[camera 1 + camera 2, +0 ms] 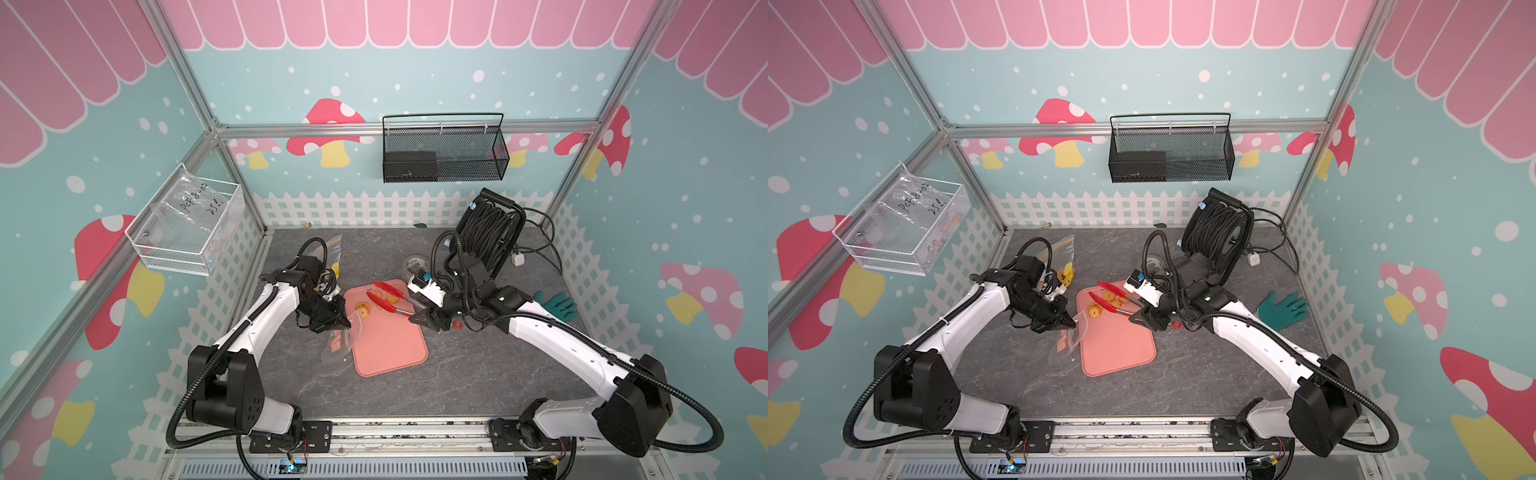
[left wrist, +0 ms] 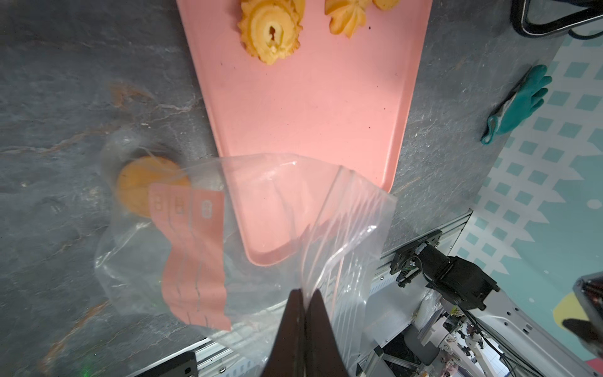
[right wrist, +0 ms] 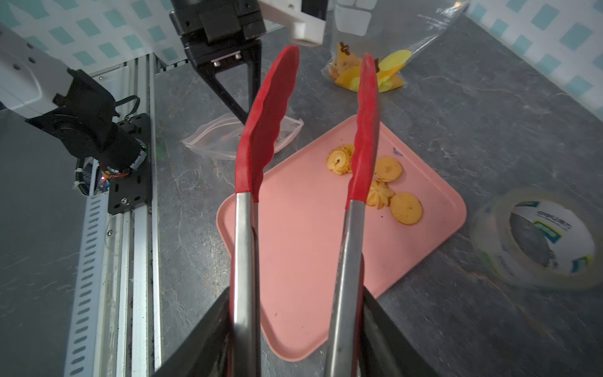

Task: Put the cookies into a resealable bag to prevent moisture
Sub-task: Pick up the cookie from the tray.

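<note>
On the salmon-pink plastic tray point(image 3: 293, 261) lie four golden-orange cookies point(image 3: 406, 209), some round and some piped. A fifth round cookie point(image 2: 140, 176) sits inside the clear resealable bag point(image 2: 352, 228), which overlaps the tray's edge. The left gripper point(image 2: 305, 293) pinches the bag's rim tight. The right gripper point(image 3: 295, 310) clasps red-tipped steel tongs point(image 3: 243, 244), their tips apart above the tray.
</note>
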`<state>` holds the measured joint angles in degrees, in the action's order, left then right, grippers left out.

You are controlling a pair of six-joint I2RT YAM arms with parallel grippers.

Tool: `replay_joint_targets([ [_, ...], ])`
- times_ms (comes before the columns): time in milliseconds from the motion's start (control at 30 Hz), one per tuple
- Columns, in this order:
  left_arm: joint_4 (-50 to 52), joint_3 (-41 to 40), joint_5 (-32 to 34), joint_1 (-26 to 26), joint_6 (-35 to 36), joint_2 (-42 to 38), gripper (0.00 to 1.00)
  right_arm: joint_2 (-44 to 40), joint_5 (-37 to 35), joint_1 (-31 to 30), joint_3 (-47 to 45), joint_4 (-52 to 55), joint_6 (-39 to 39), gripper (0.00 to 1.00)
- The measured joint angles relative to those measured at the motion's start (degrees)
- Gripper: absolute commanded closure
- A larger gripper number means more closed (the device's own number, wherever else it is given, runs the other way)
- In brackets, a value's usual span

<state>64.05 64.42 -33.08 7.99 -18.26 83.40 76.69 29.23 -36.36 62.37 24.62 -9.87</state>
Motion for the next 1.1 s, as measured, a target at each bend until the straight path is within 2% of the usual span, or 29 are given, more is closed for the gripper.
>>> replay_joint_targets([
  [267,-0.2,-0.6,0.0,0.0,-0.7,-0.5,1.0,12.6,-7.5,-3.8,1.2,4.9,-7.2,0.45],
  [500,-0.1,-0.6,0.1,0.0,-0.9,-1.0,1.0,22.8,-14.4,-7.6,8.3,5.2,-10.1,0.41],
  [800,-0.1,-0.6,0.1,0.0,-0.8,-1.0,1.0,30.6,-19.5,-9.0,14.6,4.5,-10.3,0.37],
  [1100,-0.1,-0.7,0.3,0.0,-0.8,-1.0,1.0,34.4,-23.4,-11.2,18.6,5.9,-11.2,0.42],
])
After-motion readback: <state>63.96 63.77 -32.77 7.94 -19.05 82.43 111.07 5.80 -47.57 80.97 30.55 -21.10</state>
